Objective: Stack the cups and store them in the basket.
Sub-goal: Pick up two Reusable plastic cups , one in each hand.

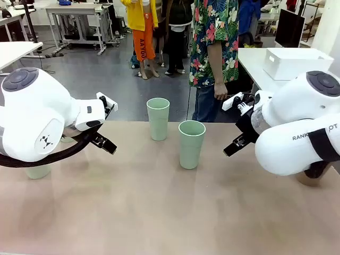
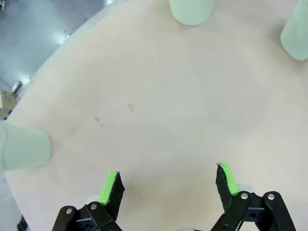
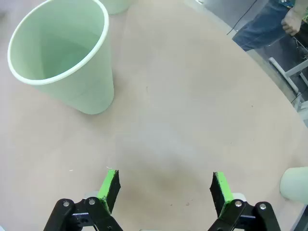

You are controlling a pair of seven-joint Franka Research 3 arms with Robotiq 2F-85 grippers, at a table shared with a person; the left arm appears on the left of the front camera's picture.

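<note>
Two pale mint green cups stand upright mid-table, one farther back [image 1: 158, 118] and one nearer [image 1: 191, 143]. Another mint cup [image 1: 38, 171] shows partly under my left arm, and a tan brown cup [image 1: 308, 179] peeks out below my right arm. The white basket [image 1: 297, 62] sits on a white table at the back right. My left gripper [image 1: 106, 123] [image 2: 168, 185] hangs open over bare tabletop, with cups ahead [image 2: 191, 10] and to the side [image 2: 24, 147]. My right gripper [image 1: 234, 123] [image 3: 164, 187] is open and empty, short of an upright mint cup [image 3: 62, 53].
A person in a floral shirt [image 1: 215, 48] stands at the far edge of the table, one hand [image 1: 220, 91] hanging down. The near half of the beige table [image 1: 170, 212] is bare. More people and tables stand farther back.
</note>
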